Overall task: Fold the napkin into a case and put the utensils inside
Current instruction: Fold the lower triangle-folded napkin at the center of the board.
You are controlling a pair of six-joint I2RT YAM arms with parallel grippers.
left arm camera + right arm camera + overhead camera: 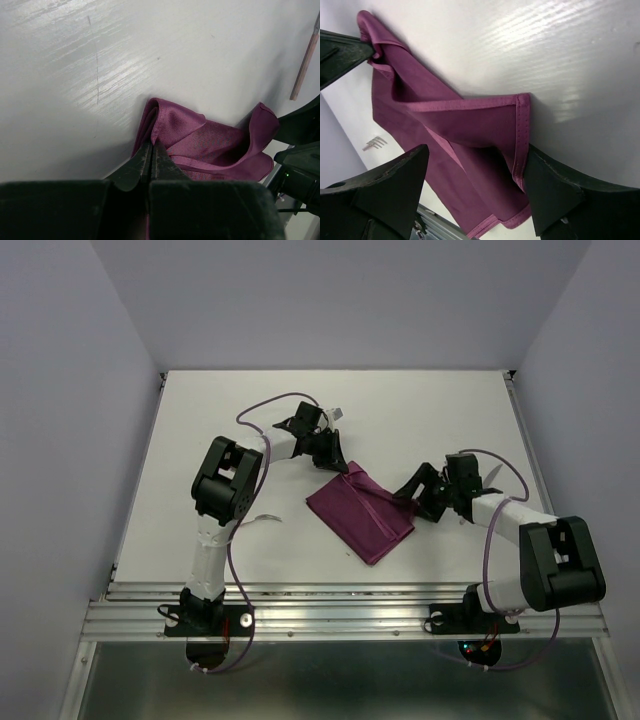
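The burgundy napkin (pixel 360 512) lies loosely folded on the white table, one flap doubled over. My left gripper (pixel 341 464) is at its far corner, shut on a bunched fold of the napkin (pixel 200 140), fingertips (pixel 152 145) pressed together on the cloth. My right gripper (pixel 410 502) stands open astride the right corner, where the hemmed edge of the napkin (pixel 470 130) sits between the fingers and touches the right finger (pixel 545 185). Of the utensils, a pale pinkish handle (pixel 304 62) shows beyond the cloth, and fork tines (pixel 375 143) lie past the napkin's left side.
A pale sliver (pixel 263 518) lies on the table beside the left arm's elbow. The table's metal front rail (pixel 340 605) runs just in front of the napkin's near corner. Grey walls close in the table on three sides.
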